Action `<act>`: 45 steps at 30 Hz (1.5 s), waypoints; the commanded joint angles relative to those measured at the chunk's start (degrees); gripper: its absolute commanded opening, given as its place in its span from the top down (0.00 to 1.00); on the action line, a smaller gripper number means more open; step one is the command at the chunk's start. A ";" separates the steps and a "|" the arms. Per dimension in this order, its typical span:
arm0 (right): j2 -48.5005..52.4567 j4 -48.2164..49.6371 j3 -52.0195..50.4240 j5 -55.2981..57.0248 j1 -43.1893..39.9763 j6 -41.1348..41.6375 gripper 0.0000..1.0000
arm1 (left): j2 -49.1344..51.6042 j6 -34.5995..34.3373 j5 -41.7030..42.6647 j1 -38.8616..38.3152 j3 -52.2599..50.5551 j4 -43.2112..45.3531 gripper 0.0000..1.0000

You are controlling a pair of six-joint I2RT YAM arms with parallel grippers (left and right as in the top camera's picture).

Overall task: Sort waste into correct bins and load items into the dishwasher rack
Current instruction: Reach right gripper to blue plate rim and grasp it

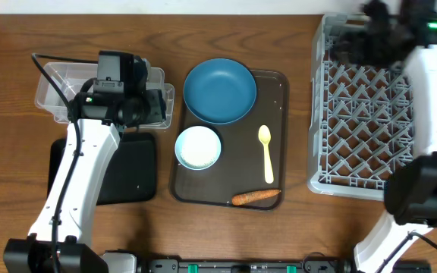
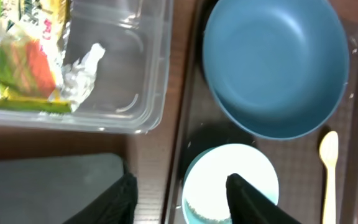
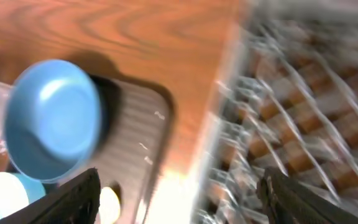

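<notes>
Wood-grain table (image 1: 226, 30) carries a brown serving tray (image 1: 237, 171) in the middle, with the grey dishwasher rack (image 1: 355, 129) at the right. On the serving tray the dark blue bowl (image 1: 220, 91) sits at the far end and the white bowl (image 1: 198, 147) near-left of it. The pale yellow spoon (image 1: 267, 158) lies with its long axis near to far, scoop end pointing far. The carrot piece (image 1: 255, 197) lies left to right along the near edge. At the far left the clear tub (image 1: 50, 91) holds the wrapper (image 2: 27, 62) and the tissue (image 2: 82, 71), with the black tray (image 1: 136, 171) nearer. The left gripper (image 2: 179, 205) hangs spread and empty by the white bowl's left side. The right gripper (image 3: 179, 205), also spread and empty, is over the rack's far-left corner in a blurred view
</notes>
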 commanded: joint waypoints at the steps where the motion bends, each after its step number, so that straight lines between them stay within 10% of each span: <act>1: 0.87 3.17 -1.20 2.08 6.45 1.03 0.18 | 0.20 0.59 -2.49 0.35 0.31 -0.85 0.50; 10: 10.93 12.31 -1.22 16.85 21.03 4.46 0.19 | 0.20 0.59 -2.60 0.35 0.31 -0.87 0.49; 16: 17.22 15.32 -1.22 23.28 26.14 8.33 0.37 | 0.20 0.59 -2.60 0.35 0.31 -0.90 0.49; 24: 21.70 15.23 -1.22 27.21 27.34 11.72 0.43 | 0.22 0.59 -2.60 0.35 0.31 -0.87 0.48; 29: 22.62 14.47 -1.22 27.23 27.19 11.74 0.74 | 0.28 0.59 -2.58 0.35 0.31 -0.87 0.48; 45: 22.64 12.70 -1.95 27.19 26.73 13.90 0.94 | 0.28 0.59 -2.58 0.35 0.31 -1.27 0.48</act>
